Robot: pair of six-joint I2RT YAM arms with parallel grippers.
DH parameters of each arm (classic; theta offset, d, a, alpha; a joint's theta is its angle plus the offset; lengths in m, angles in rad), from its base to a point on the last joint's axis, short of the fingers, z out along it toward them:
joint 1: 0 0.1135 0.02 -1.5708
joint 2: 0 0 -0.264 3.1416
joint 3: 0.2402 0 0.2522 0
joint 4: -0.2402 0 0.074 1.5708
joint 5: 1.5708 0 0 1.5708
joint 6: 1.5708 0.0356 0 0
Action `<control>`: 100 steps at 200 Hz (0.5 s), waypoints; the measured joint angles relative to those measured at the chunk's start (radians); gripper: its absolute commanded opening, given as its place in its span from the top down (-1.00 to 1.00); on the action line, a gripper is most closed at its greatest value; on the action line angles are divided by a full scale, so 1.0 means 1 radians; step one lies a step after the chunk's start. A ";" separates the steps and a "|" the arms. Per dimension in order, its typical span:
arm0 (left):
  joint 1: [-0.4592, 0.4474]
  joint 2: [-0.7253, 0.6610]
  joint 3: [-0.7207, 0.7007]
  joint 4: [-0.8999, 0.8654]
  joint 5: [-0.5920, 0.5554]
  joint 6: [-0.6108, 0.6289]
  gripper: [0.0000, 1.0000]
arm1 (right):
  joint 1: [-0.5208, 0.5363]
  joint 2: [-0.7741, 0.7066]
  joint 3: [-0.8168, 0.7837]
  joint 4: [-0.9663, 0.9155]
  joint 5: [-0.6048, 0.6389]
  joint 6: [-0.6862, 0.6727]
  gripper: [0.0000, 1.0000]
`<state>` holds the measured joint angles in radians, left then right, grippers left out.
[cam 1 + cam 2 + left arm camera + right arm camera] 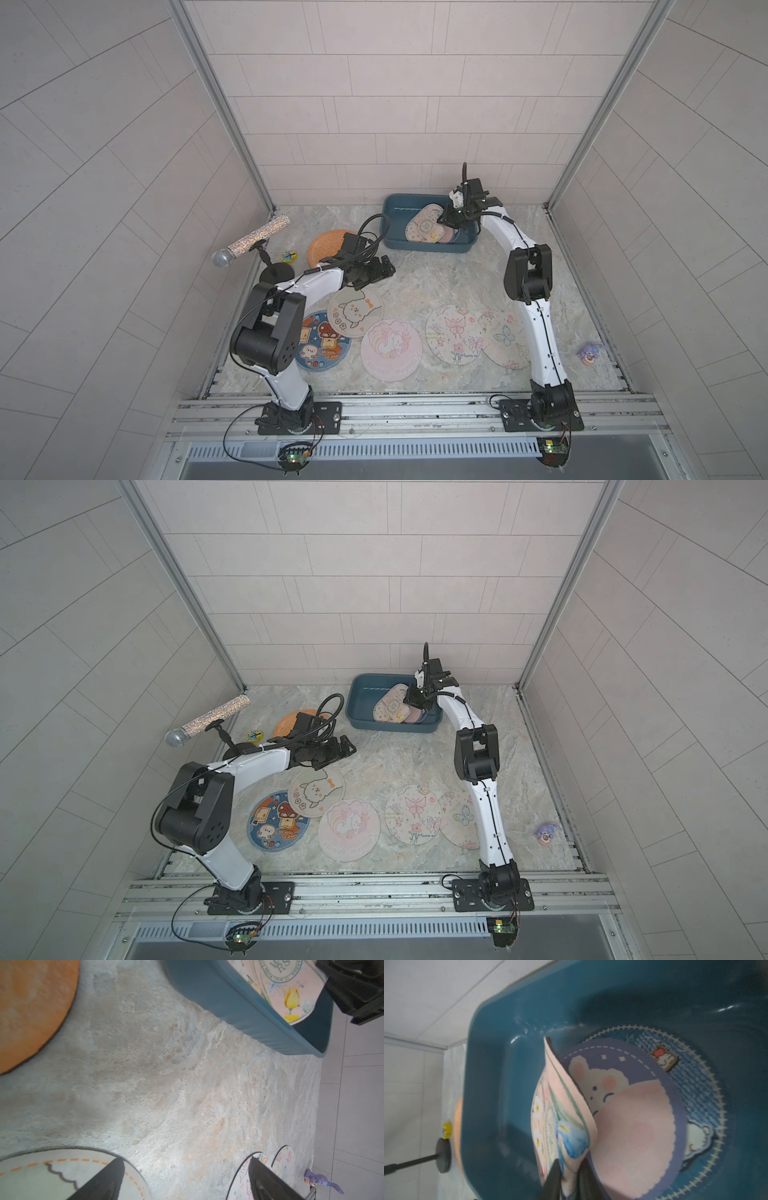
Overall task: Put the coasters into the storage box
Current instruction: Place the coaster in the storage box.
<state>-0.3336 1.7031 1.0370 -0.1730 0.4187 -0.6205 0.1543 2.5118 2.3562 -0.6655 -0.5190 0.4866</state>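
Note:
The teal storage box (390, 224) (353, 704) stands at the back. My right gripper (451, 220) (569, 1164) reaches into it, its fingers pinching the edge of a bent cream floral coaster (424, 226) (550, 1118). This one hangs on edge above a purple coaster (623, 1059) and a blue coaster (695, 1088) lying on the box floor. My left gripper (384, 270) (186, 1159) hovers open and empty over bare table, between the orange coaster (326, 247) (31, 1012) and the alpaca coaster (355, 311). Blue (328, 345), pink (390, 349) and two butterfly coasters (453, 334) lie in front.
A glittery microphone (249, 241) on a stand with a black round base (276, 273) stands at the left, beside a small yellow badge (287, 257). A purple toy (590, 353) lies at the right edge. Tiled walls enclose three sides.

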 measured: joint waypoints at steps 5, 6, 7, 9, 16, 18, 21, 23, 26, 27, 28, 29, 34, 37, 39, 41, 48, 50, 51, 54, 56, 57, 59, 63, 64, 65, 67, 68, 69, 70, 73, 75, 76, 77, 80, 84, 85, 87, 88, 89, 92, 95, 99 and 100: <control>0.000 -0.002 0.000 -0.006 -0.006 0.001 -0.98 | -0.001 0.000 0.001 -0.008 0.010 -0.010 -0.09; 0.000 -0.002 0.000 -0.008 -0.007 0.001 -0.98 | -0.001 0.000 0.001 -0.010 0.013 -0.015 -0.11; 0.000 -0.002 0.000 -0.010 -0.009 0.002 -0.98 | -0.001 0.000 0.001 -0.012 0.014 -0.012 -0.13; 0.000 -0.003 0.000 -0.013 -0.012 0.003 -0.99 | -0.001 0.000 0.002 -0.016 0.020 -0.010 -0.16; 0.000 -0.007 0.000 -0.021 -0.021 0.005 -0.99 | -0.001 0.000 0.002 -0.026 0.036 -0.024 -0.26; 0.000 -0.008 0.000 -0.024 -0.024 0.006 -0.99 | -0.001 0.000 0.002 -0.029 0.038 -0.037 -0.29; 0.000 -0.010 0.000 -0.027 -0.026 0.007 -0.99 | 0.000 0.000 0.002 -0.035 0.044 -0.037 -0.32; 0.000 -0.012 0.000 -0.029 -0.029 0.008 -0.99 | 0.000 -0.001 0.002 -0.037 0.050 -0.039 -0.34; 0.000 -0.015 0.000 -0.033 -0.033 0.008 -0.99 | 0.001 -0.001 0.002 -0.043 0.057 -0.054 -0.37; 0.000 -0.016 0.000 -0.034 -0.034 0.008 -0.99 | 0.001 -0.001 0.002 -0.044 0.059 -0.051 -0.37; 0.000 -0.017 0.000 -0.035 -0.036 0.009 -0.99 | 0.002 -0.001 0.002 -0.045 0.061 -0.050 -0.39; 0.000 -0.018 0.000 -0.036 -0.037 0.009 -0.99 | 0.002 -0.002 0.002 -0.048 0.064 -0.053 -0.39; 0.000 -0.023 0.000 -0.041 -0.042 0.010 -0.99 | 0.003 -0.002 0.002 -0.056 0.074 -0.065 -0.42; 0.000 -0.027 0.000 -0.044 -0.046 0.011 -0.99 | 0.004 -0.003 0.002 -0.060 0.081 -0.067 -0.43; 0.000 -0.028 0.000 -0.046 -0.048 0.011 -0.99 | 0.005 -0.004 0.002 -0.063 0.085 -0.074 -0.44; 0.000 -0.030 0.000 -0.047 -0.049 0.011 -0.99 | 0.006 -0.005 0.002 -0.066 0.090 -0.079 -0.44; 0.002 -0.036 0.000 -0.051 -0.055 0.011 -0.99 | 0.009 -0.010 0.002 -0.077 0.104 -0.089 -0.46; 0.002 -0.039 0.000 -0.053 -0.057 0.011 -0.99 | 0.010 -0.011 0.002 -0.079 0.108 -0.091 -0.46; 0.002 -0.040 0.000 -0.053 -0.058 0.011 -0.99 | 0.010 -0.011 0.002 -0.081 0.109 -0.092 -0.46; 0.002 -0.042 0.000 -0.055 -0.060 0.011 -0.99 | 0.012 -0.014 0.002 -0.085 0.114 -0.097 -0.47; 0.002 -0.044 0.000 -0.057 -0.062 0.011 -0.99 | 0.013 -0.017 0.002 -0.088 0.116 -0.098 -0.47; 0.002 -0.045 0.000 -0.057 -0.062 0.011 -0.99 | 0.013 -0.018 0.002 -0.089 0.118 -0.099 -0.47; 0.002 -0.046 0.000 -0.059 -0.063 0.011 -0.99 | 0.014 -0.018 0.002 -0.092 0.120 -0.102 -0.47; 0.002 -0.050 0.000 -0.061 -0.066 0.011 -0.99 | 0.016 -0.024 0.002 -0.096 0.124 -0.106 -0.47; 0.002 -0.050 0.000 -0.062 -0.066 0.011 -0.99 | 0.016 -0.024 0.002 -0.096 0.124 -0.107 -0.47; 0.002 -0.051 -0.001 -0.063 -0.066 0.011 -0.99 | 0.016 -0.026 0.002 -0.098 0.125 -0.108 -0.47; 0.002 -0.052 -0.001 -0.063 -0.068 0.011 -0.99 | 0.016 -0.029 0.002 -0.099 0.127 -0.112 -0.47; 0.003 -0.053 -0.002 -0.064 -0.068 0.011 -0.99 | 0.016 -0.030 0.002 -0.100 0.127 -0.113 -0.47; 0.003 -0.054 -0.002 -0.064 -0.069 0.011 -0.99 | 0.016 -0.032 0.002 -0.101 0.127 -0.114 -0.47; 0.003 -0.055 -0.002 -0.064 -0.069 0.011 -0.99 | 0.016 -0.033 0.002 -0.102 0.127 -0.114 -0.48; 0.003 -0.057 -0.003 -0.066 -0.070 0.011 -0.99 | 0.018 -0.036 0.002 -0.105 0.129 -0.117 -0.48; 0.003 -0.058 -0.004 -0.066 -0.072 0.011 -0.99 | 0.018 -0.039 0.002 -0.105 0.129 -0.118 -0.48; 0.003 -0.059 -0.005 -0.066 -0.072 0.011 -0.99 | 0.018 -0.041 0.002 -0.106 0.129 -0.119 -0.48; 0.004 -0.060 -0.005 -0.067 -0.072 0.011 -0.99 | 0.019 -0.042 0.002 -0.107 0.129 -0.119 -0.48; 0.004 -0.061 -0.006 -0.068 -0.072 0.011 -0.99 | 0.020 -0.048 0.002 -0.109 0.129 -0.122 -0.48; 0.005 -0.064 -0.009 -0.069 -0.074 0.011 -0.99 | 0.022 -0.055 0.001 -0.110 0.129 -0.125 -0.48; 0.005 -0.064 -0.009 -0.069 -0.074 0.011 -0.99 | 0.023 -0.056 0.000 -0.110 0.129 -0.125 -0.48; 0.006 -0.066 -0.011 -0.070 -0.075 0.011 -0.99 | 0.023 -0.061 0.000 -0.111 0.128 -0.127 -0.48; 0.006 -0.066 -0.011 -0.070 -0.076 0.011 -0.99 | 0.023 -0.063 0.000 -0.111 0.128 -0.127 -0.48; 0.006 -0.066 -0.012 -0.071 -0.076 0.011 -0.99 | 0.024 -0.066 -0.002 -0.111 0.128 -0.129 -0.48; 0.007 -0.068 -0.014 -0.072 -0.077 0.011 -0.99 | 0.024 -0.071 -0.004 -0.111 0.127 -0.130 -0.48; 0.008 -0.069 -0.016 -0.072 -0.079 0.011 -0.99 | 0.026 -0.080 -0.008 -0.112 0.126 -0.133 -0.48; 0.011 -0.071 -0.019 -0.075 -0.080 0.011 -0.99 | 0.027 -0.089 -0.012 -0.114 0.125 -0.136 -0.48; 0.011 -0.072 -0.019 -0.075 -0.080 0.011 -0.99 | 0.028 -0.091 -0.013 -0.114 0.124 -0.137 -0.48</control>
<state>-0.3225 1.6310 1.0180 -0.2481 0.3382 -0.6090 0.1822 2.4207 2.3436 -0.7792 -0.3950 0.3500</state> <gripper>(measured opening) 0.995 0.741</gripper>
